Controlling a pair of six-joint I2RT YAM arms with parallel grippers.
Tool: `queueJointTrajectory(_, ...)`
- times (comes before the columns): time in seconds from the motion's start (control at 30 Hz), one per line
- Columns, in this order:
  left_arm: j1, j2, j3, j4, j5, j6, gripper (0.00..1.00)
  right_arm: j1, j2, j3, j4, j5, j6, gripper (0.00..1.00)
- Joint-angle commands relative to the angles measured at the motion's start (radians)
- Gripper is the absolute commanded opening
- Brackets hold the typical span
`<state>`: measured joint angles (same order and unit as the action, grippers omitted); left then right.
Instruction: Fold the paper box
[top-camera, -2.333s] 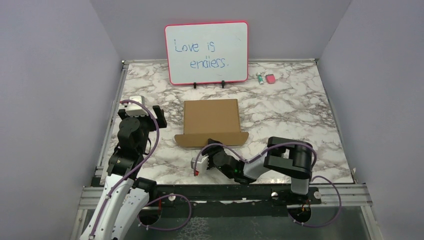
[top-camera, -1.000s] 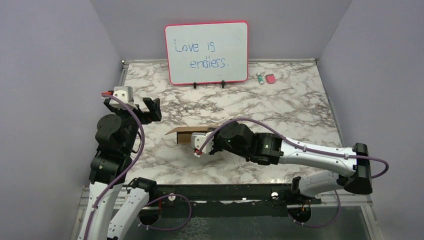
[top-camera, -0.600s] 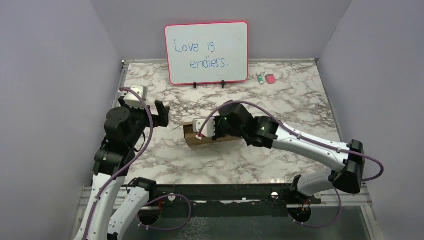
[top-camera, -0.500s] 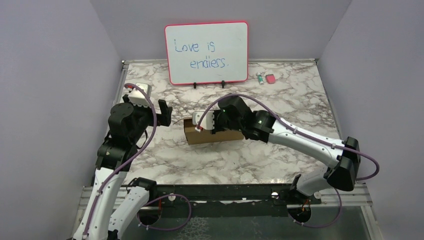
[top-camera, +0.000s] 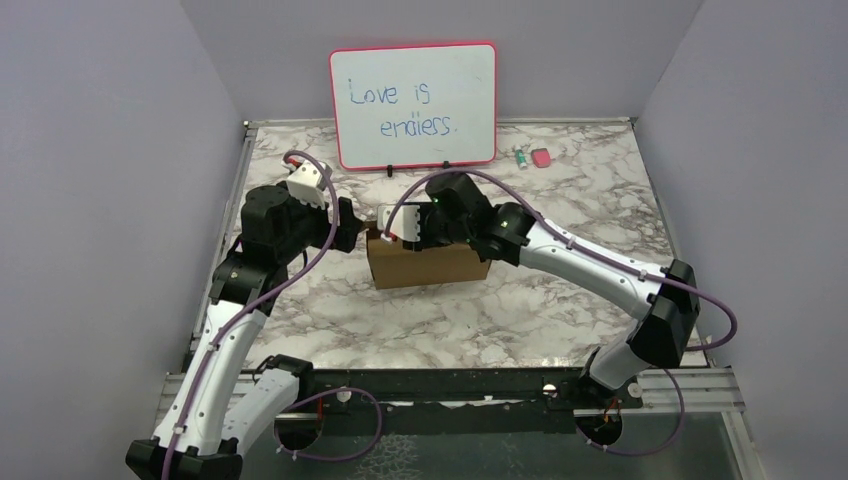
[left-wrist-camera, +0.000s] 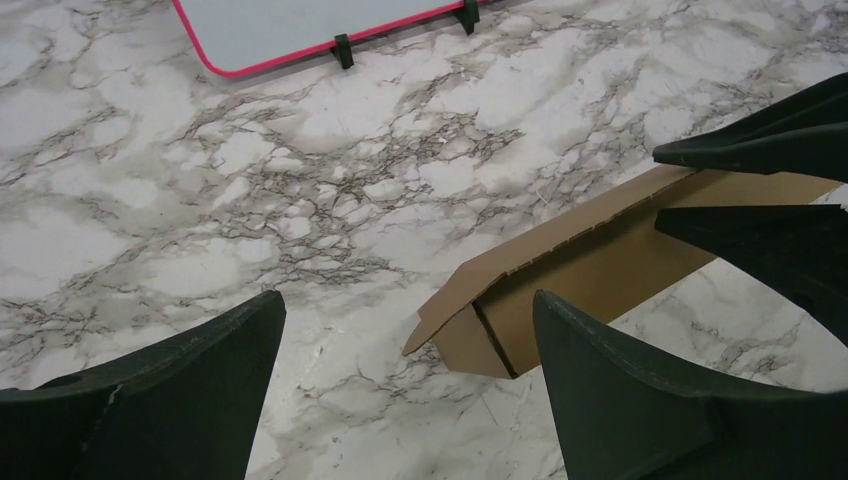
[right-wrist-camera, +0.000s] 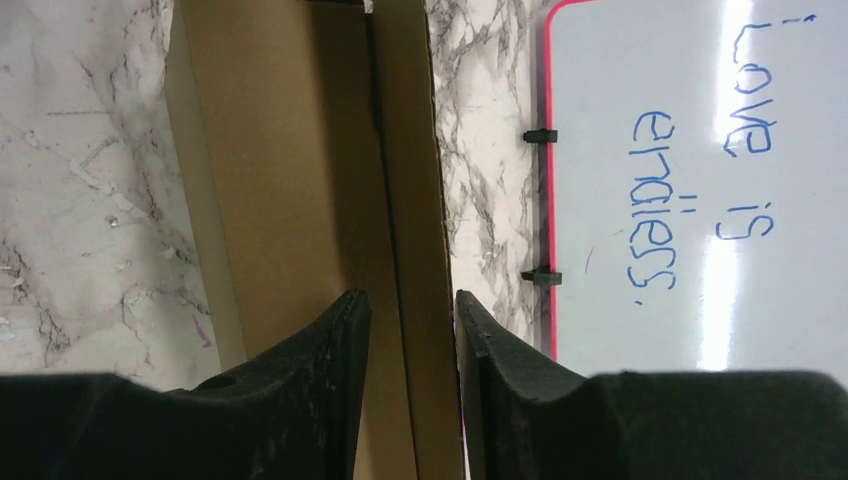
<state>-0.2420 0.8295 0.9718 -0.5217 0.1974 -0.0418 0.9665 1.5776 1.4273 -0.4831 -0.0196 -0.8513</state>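
Observation:
The paper box (top-camera: 428, 264) is plain brown cardboard near the table's middle, with one panel raised on edge. My right gripper (top-camera: 392, 228) comes from the right and is partly open around the top edge of that raised panel (right-wrist-camera: 400, 150); its fingers (right-wrist-camera: 330, 350) straddle the cardboard. My left gripper (top-camera: 347, 227) is open and empty just left of the box's left end. In the left wrist view the box's corner and folded flap (left-wrist-camera: 520, 300) lie between and beyond my wide fingers (left-wrist-camera: 640, 390). The right gripper's fingers (left-wrist-camera: 770, 150) show there parted around the panel's edge.
A pink-framed whiteboard (top-camera: 413, 105) stands at the back of the marble table (top-camera: 580, 220). A small pink item (top-camera: 541, 157) and a small green-white item (top-camera: 521, 158) lie at the back right. Purple walls close in on both sides.
The right arm took the box's near panel and raised it upright, moving back. The left arm swung right, up to the box's left end.

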Motion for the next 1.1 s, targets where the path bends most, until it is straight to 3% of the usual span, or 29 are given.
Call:
queueJointTrajectory(0.0,0.005,0.011,0.02,-0.025,0.064,0.03,0.93,-0.003,-0.026,0.056,-0.032,0.055,0.085,0.44)
queueJointTrajectory(0.3,0.005,0.026,0.045,-0.085,0.086,0.067,0.89,-0.003,-0.21,0.007,-0.093,0.193,0.39,0.61)
queueJointTrajectory(0.5,0.005,0.063,0.077,-0.12,0.089,0.076,0.83,-0.059,-0.311,-0.057,-0.16,0.269,0.537,0.64)
queueJointTrajectory(0.9,0.004,0.141,0.107,-0.13,0.131,0.085,0.71,-0.366,-0.357,-0.18,-0.092,0.027,0.692,0.62)
queueJointTrajectory(1.07,0.004,0.168,0.119,-0.131,0.125,0.09,0.68,-0.401,-0.338,-0.197,-0.063,-0.037,0.718,0.55)
